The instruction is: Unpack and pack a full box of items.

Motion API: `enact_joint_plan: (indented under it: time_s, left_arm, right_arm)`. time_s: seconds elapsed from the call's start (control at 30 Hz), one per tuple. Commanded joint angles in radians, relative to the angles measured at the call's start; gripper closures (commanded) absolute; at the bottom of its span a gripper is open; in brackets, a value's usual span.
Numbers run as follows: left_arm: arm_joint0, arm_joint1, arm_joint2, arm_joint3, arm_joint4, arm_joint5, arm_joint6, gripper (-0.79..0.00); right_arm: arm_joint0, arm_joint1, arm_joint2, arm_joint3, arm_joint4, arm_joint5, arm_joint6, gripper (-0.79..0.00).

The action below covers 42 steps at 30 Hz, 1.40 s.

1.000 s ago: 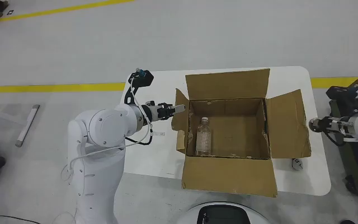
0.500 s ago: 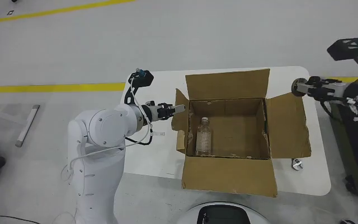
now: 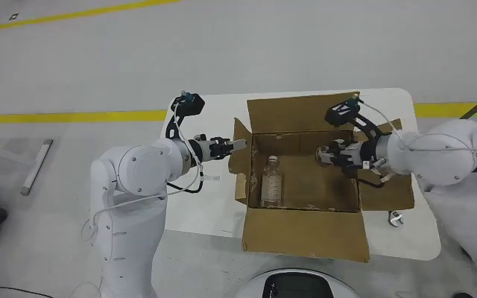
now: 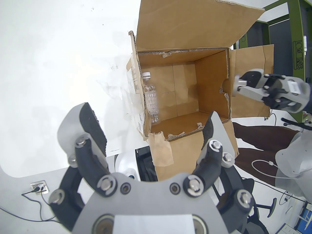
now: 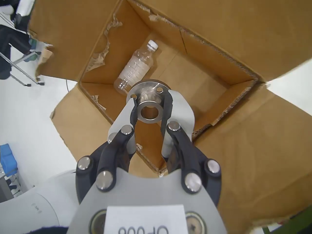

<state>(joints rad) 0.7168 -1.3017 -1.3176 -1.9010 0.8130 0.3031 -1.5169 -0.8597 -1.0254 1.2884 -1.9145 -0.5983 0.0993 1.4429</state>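
An open cardboard box (image 3: 302,113) stands on the white table (image 3: 212,205), all flaps spread. A clear plastic bottle (image 3: 271,182) with a white cap lies inside along the box's left wall, also seen as the bottle (image 5: 136,70) and the bottle (image 4: 151,101). My right gripper (image 3: 326,156) hangs over the right half of the box, shut on a round metal flange (image 5: 149,92). My left gripper (image 3: 237,144) stays beside the box's left flap, open with nothing between its fingers (image 4: 93,122).
A second small metal fitting (image 3: 396,218) lies on the table right of the box, near the front edge. A green metal rack (image 4: 287,13) stands beyond the table's right end. Bare tabletop lies left of the box.
My right arm has swung in from beyond the table's right edge to over the box, carrying the metal flange. The left arm, box and bottle have not moved.
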Motion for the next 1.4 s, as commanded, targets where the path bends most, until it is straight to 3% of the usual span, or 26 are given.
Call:
enact_joint_plan:
  time_s: [0.0, 0.33, 0.77, 0.9, 1.07, 1.17, 1.27, 1.37]
  left_arm:
    - [0.0, 0.0, 0.0, 0.0, 0.0, 0.0, 0.0, -0.785]
    - [0.0, 0.0, 0.0, 0.0, 0.0, 0.0, 0.0, -0.785]
    - [0.0, 0.0, 0.0, 0.0, 0.0, 0.0, 0.0, -0.785]
    - [0.0, 0.0, 0.0, 0.0, 0.0, 0.0, 0.0, -0.785]
    - [0.0, 0.0, 0.0, 0.0, 0.0, 0.0, 0.0, -0.785]
    - [0.0, 0.0, 0.0, 0.0, 0.0, 0.0, 0.0, -0.785]
    - [0.0, 0.0, 0.0, 0.0, 0.0, 0.0, 0.0, -0.785]
    - [0.0, 0.0, 0.0, 0.0, 0.0, 0.0, 0.0, -0.785]
  right_arm:
    - [0.012, -0.004, -0.055, 0.041, -0.009, -0.01, -0.004, 0.0]
    - [0.052, -0.029, -0.229, 0.21, -0.017, -0.049, -0.045, 0.0]
    - [0.107, -0.053, -0.333, 0.304, 0.027, -0.062, -0.04, 0.0]
    - [0.119, -0.058, -0.352, 0.323, 0.027, -0.058, -0.043, -0.154]
    - [0.129, -0.061, -0.363, 0.341, 0.024, -0.054, -0.049, -0.188]
    - [0.136, -0.063, -0.367, 0.351, 0.024, -0.052, -0.052, -0.182]
    - [0.14, -0.065, -0.375, 0.362, 0.021, -0.051, -0.059, -0.095]
    - [0.145, -0.068, -0.385, 0.375, 0.016, -0.05, -0.06, -0.132]
